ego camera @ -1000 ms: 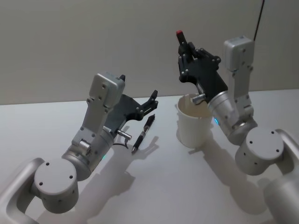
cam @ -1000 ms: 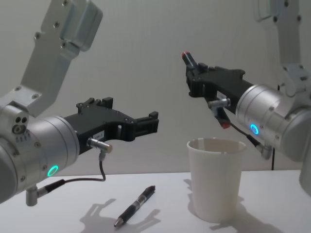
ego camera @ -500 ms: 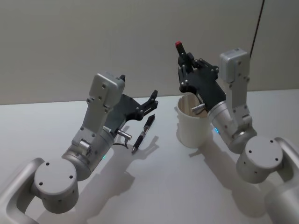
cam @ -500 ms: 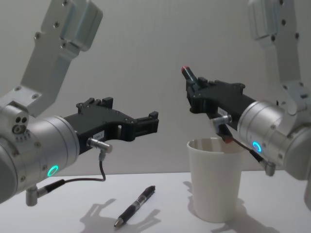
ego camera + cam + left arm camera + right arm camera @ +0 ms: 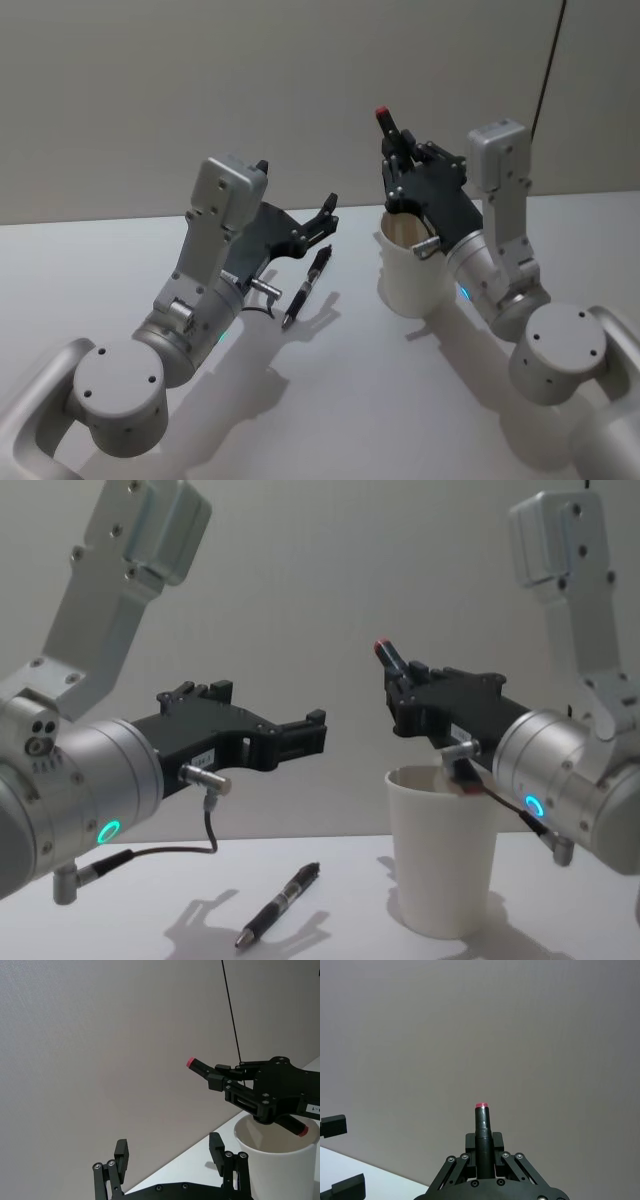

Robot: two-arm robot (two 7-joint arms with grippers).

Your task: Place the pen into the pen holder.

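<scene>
A red-tipped pen (image 5: 200,1066), judged light and stiff, is clenched mid-barrel by the right gripper (image 5: 402,698) over the tippable pen holder (image 5: 440,870); left gripper (image 5: 314,734) is held open above the table (image 5: 100,280)

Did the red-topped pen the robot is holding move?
Yes. The red-topped pen in the right gripper went down; its bottom end now dips inside the paper cup.
</scene>
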